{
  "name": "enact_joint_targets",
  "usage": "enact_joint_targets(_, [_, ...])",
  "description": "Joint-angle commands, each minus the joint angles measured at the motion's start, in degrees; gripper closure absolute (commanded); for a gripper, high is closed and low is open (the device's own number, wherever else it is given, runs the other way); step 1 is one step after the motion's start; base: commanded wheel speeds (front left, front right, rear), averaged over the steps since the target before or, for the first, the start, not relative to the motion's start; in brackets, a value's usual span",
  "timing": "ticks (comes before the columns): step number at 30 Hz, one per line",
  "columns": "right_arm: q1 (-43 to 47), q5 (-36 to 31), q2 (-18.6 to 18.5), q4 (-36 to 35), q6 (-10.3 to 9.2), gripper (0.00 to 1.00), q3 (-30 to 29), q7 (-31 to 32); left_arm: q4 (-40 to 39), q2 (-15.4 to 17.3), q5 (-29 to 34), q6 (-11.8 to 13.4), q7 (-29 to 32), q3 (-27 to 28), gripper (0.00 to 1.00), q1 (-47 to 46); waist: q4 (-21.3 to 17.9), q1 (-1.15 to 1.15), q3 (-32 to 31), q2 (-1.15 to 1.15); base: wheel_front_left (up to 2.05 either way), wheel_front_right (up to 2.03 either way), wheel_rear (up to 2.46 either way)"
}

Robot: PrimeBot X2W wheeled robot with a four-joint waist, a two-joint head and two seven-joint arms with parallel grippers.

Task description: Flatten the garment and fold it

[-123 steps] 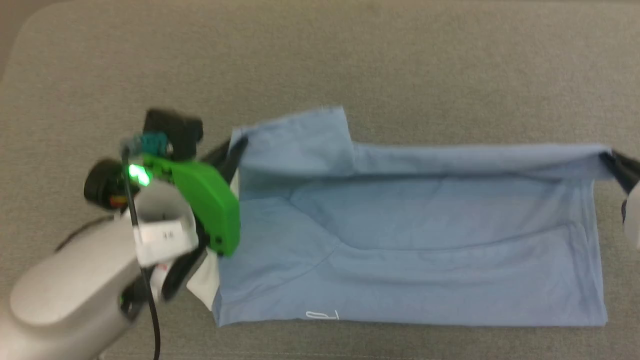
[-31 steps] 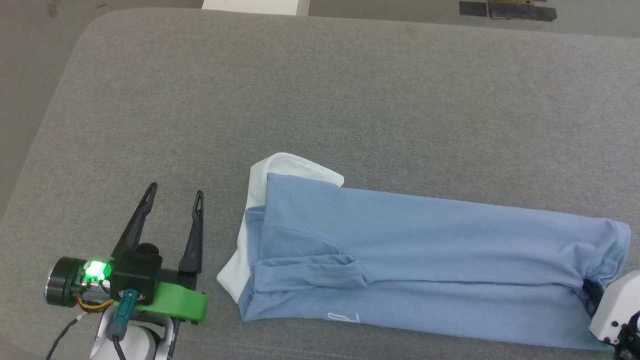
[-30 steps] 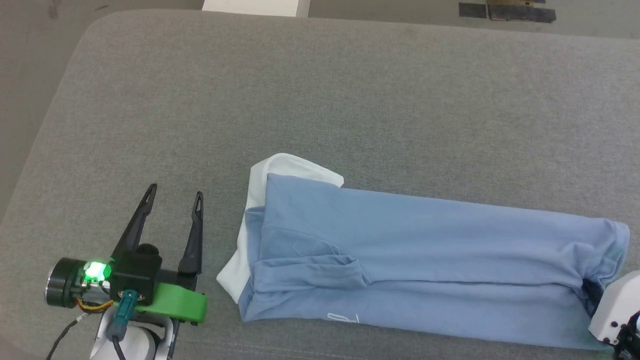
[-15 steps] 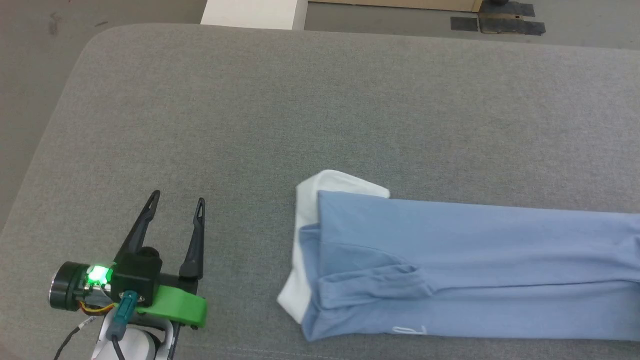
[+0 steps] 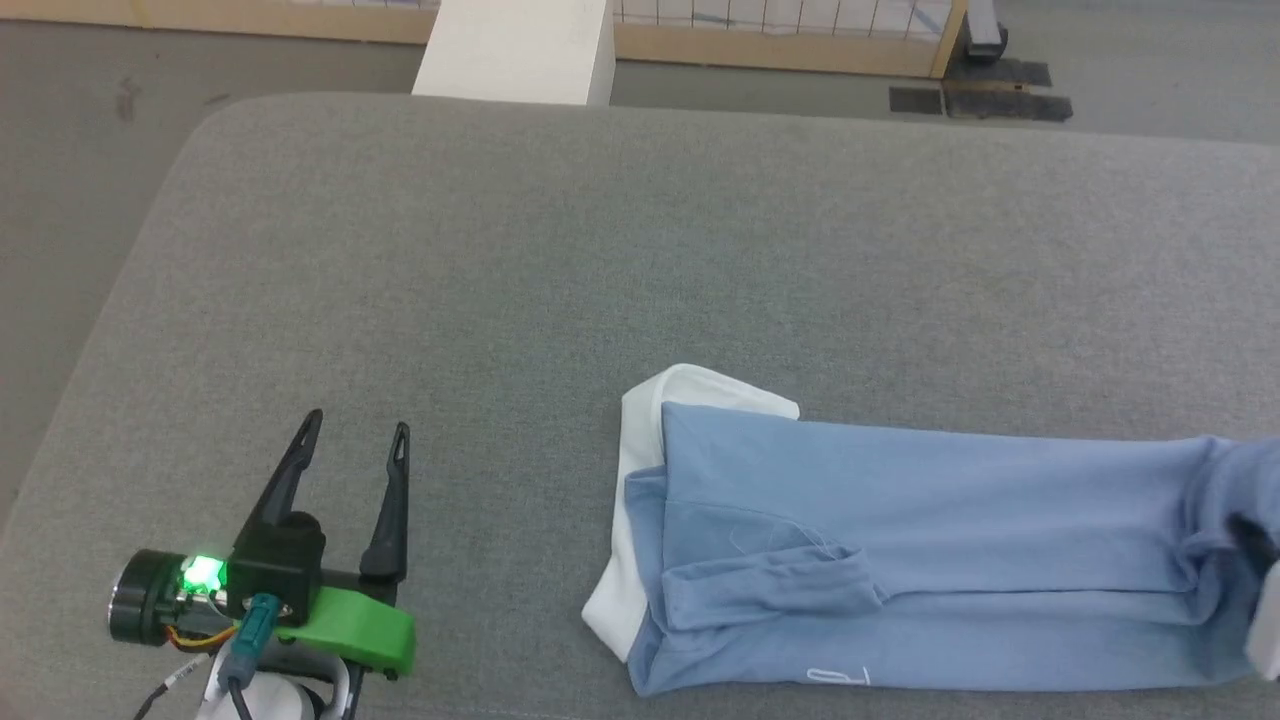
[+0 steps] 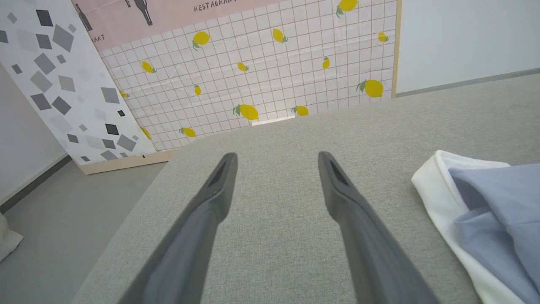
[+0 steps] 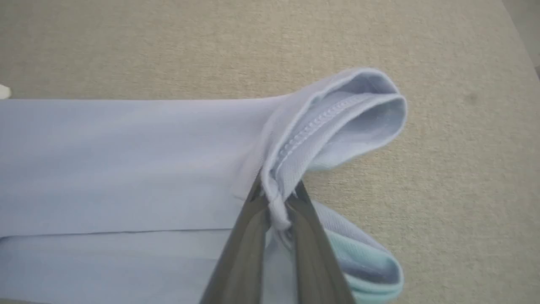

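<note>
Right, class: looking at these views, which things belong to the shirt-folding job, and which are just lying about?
Part of the job: the light blue polo shirt, the right gripper pinching its stitched edge, the open left gripper, the grey padded table.
Just lying about: the lemon-patterned panel, the white block, the dark floor patches.

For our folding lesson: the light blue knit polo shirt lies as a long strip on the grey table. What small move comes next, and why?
Probably carry the hem end toward the white collar: the right gripper is shut on the light blue polo shirt there, and the left gripper stands open.
</note>
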Motion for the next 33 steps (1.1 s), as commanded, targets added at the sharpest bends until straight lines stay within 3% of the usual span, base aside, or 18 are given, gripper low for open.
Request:
enact_joint_targets(1, [1.3,1.1,-0.2,-2.1,-0.08,1.0,1.4,1.0,0.3,-0.6,0.5,-0.3,-0.3,0.1,0.0,1.0,0.3,0.0,-1.1,-0.01,0.0,0.0,0.0])
enact_joint_targets(11, [2.9,5.2,3.0,-17.0,-0.08,1.0,9.4,11.4,1.1,-1.6,1.4,-1.2,-0.3,0.5,0.0,1.2,3.1,0.0,-2.8,-0.01,0.0,0.0,0.0])
enact_joint_targets(18, [-0.8,7.6,10.7,-21.8,-0.08,1.0,14.4,19.2,1.5,-2.5,2.2,-1.4,-0.3,0.9,0.0,0.6,6.3,0.0,-2.4,-0.01,0.0,0.0,0.0])
enact_joint_targets(27, [-6.6,4.6,18.0,-18.6,-0.08,1.0,19.6,22.4,1.9,-3.6,3.7,-2.5,-0.3,0.7,0.0,-1.3,11.5,0.0,-0.5,-0.01,0.0,0.0,0.0])
enact_joint_targets(33, [-9.0,2.3,21.0,-11.1,-0.08,1.0,18.2,20.0,2.7,-4.4,4.3,-2.4,-0.3,1.1,0.0,-1.7,13.9,0.0,0.7,-0.01,0.0,0.0,0.0])
